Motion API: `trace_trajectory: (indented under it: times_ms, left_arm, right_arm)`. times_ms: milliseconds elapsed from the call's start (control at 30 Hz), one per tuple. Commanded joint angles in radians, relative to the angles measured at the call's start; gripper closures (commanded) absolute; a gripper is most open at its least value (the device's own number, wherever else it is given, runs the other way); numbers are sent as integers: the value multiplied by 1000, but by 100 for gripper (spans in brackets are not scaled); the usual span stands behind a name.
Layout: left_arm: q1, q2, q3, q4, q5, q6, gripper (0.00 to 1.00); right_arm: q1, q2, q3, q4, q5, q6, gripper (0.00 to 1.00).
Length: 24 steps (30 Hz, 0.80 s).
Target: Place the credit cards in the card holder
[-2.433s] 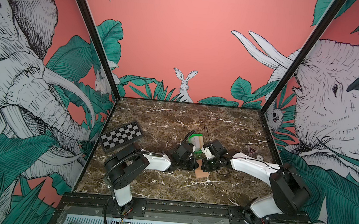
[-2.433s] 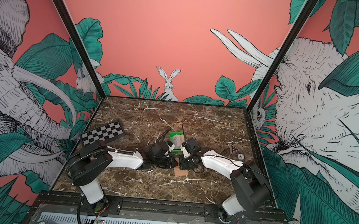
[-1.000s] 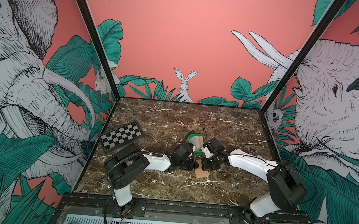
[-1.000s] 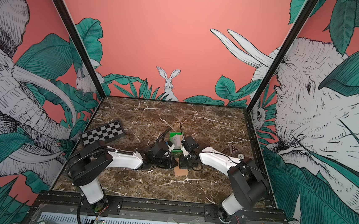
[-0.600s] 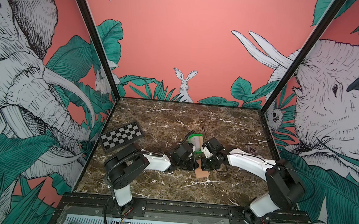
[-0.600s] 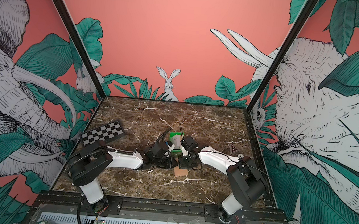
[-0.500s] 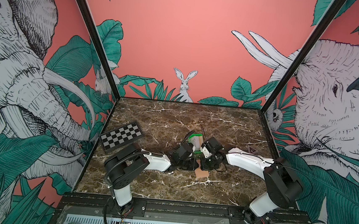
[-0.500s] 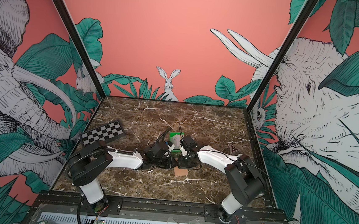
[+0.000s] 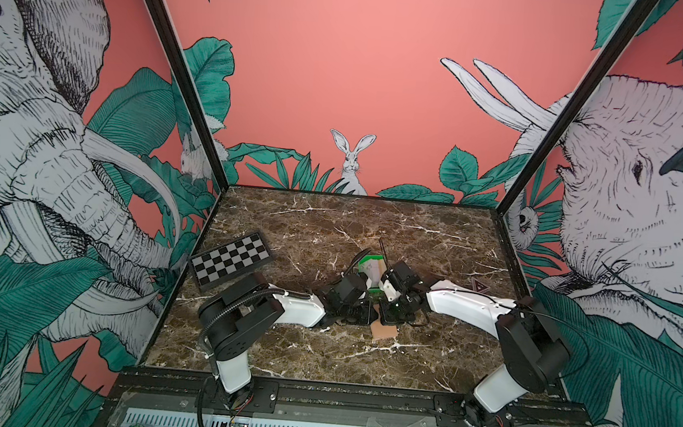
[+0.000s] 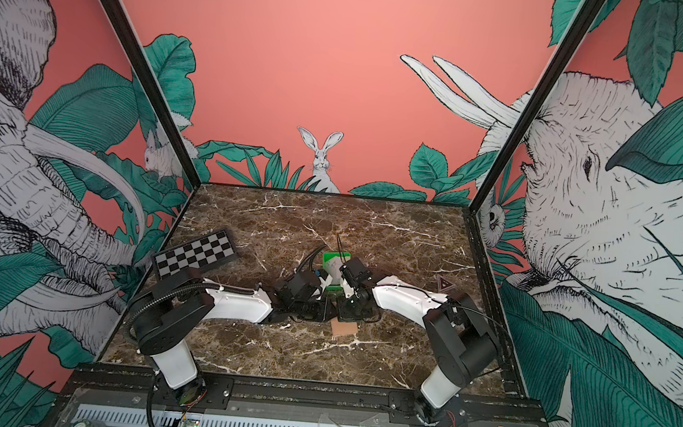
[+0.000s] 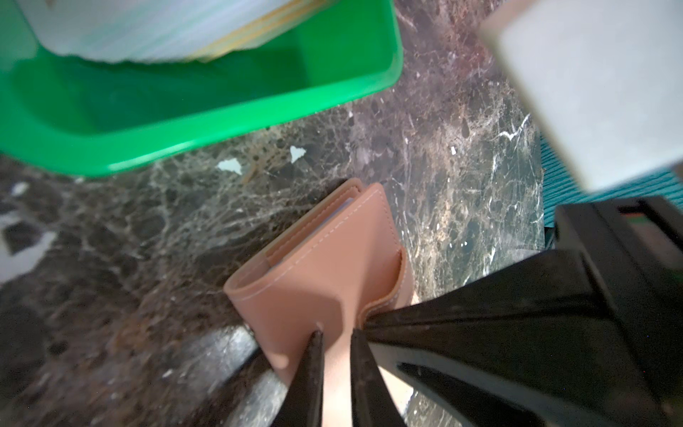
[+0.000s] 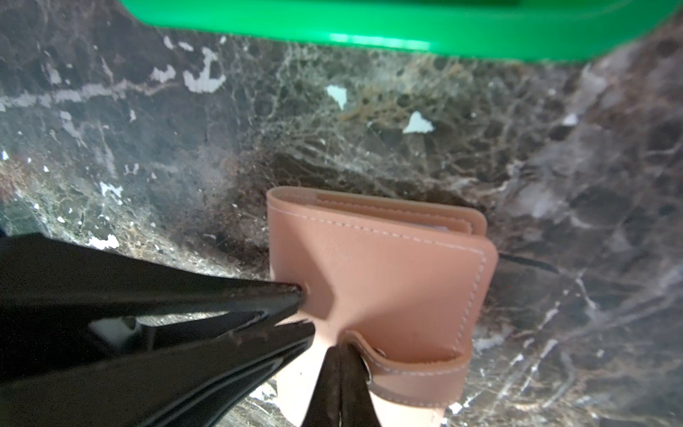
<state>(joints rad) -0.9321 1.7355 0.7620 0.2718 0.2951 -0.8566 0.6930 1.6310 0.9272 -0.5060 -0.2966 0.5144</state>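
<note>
The tan card holder (image 12: pixel 388 277) lies closed on the marble (image 9: pixel 321 346) at mid-table, partly hidden under both grippers in both top views (image 10: pixel 343 328). My left gripper (image 11: pixel 337 338) is shut on the holder's top cover (image 11: pixel 325 266), which dimples between its fingers (image 12: pixel 221 295). My right gripper (image 12: pixel 338 349) is shut at the lifted end of the snap strap (image 12: pixel 417 364) and seems to pinch it. The whitish credit cards (image 9: pixel 373 269) stand stacked in a green tray (image 11: pixel 184 122) just behind the holder.
A black-and-white checkerboard (image 9: pixel 231 259) lies at the left of the table. A small red triangle mark (image 9: pixel 479 284) sits on the right side. The green tray's rim (image 12: pixel 369 33) is close behind the holder. Printed walls enclose three sides.
The right arm's elbow has swung slightly leftward, with its gripper staying at the holder. The left arm and the holder have kept their places.
</note>
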Motion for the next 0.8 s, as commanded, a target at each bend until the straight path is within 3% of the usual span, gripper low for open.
trace_trajectory:
  times_ms: [0, 367, 767]
  left_arm:
    - [2, 23, -27, -31, -8, -6, 83]
    - [3, 20, -32, -28, -10, -9, 83]
    - [3, 21, -31, -24, -10, -11, 83]
  right_arm:
    - [0, -5, -27, -13, 26, 14, 98]
    - [-9, -105, -2, -28, 15, 17, 88]
    - [-71, -162, -23, -67, 67, -5, 88]
